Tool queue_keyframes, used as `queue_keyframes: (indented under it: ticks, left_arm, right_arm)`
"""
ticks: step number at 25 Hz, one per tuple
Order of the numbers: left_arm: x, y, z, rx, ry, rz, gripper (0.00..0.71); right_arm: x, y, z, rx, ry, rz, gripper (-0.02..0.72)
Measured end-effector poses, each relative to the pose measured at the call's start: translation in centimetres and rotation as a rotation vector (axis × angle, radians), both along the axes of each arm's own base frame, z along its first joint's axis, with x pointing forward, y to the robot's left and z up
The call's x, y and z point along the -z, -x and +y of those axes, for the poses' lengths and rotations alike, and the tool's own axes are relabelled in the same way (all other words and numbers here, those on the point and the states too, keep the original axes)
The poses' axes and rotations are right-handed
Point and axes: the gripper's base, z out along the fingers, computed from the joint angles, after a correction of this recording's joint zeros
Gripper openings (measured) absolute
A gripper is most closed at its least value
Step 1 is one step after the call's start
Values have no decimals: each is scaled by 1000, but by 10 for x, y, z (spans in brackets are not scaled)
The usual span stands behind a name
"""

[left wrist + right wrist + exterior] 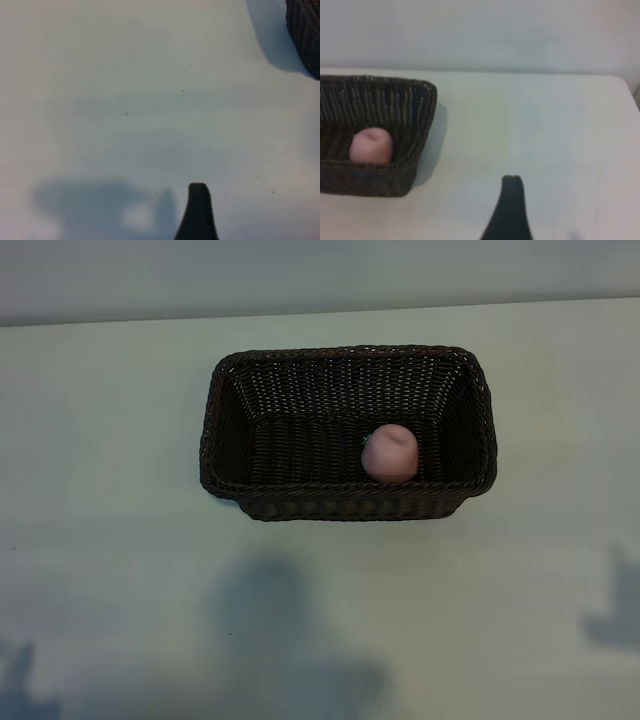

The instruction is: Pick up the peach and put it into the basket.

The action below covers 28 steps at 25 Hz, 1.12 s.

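The pale pink peach (390, 452) lies inside the dark brown wicker basket (345, 502), against its near wall and right of the middle. The right wrist view shows the peach (371, 145) in the basket (417, 120) off to one side. Neither arm appears in the exterior view; only their shadows fall on the near table. Of the left gripper I see one dark finger (198, 212) over bare table, far from the basket's corner (306, 35). Of the right gripper one dark finger (510, 210) shows, clear of the basket. Both stand open and hold nothing.
The basket stands in the middle of a pale table (120, 540) whose far edge meets a light wall (300, 275). The table's right corner (620, 82) shows in the right wrist view.
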Motion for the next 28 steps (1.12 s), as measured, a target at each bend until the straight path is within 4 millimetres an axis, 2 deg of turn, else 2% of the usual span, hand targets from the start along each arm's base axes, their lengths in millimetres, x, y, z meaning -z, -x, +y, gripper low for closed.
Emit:
queue_keyframes:
  ticks: [7, 20, 25, 28]
  left_arm:
    - [0, 0, 0, 0, 0, 0, 592]
    - [0, 0, 0, 0, 0, 0, 592]
    - [0, 0, 0, 1, -2, 0, 592]
    - [0, 0, 0, 0, -2, 0, 592]
  right_arm:
    - [2, 19, 2, 4, 15, -89, 595]
    - [14, 22, -1, 27, 40, 41, 520]
    - [17, 22, -1, 27, 32, 80, 513]
    - [27, 17, -2, 26, 29, 115, 513]
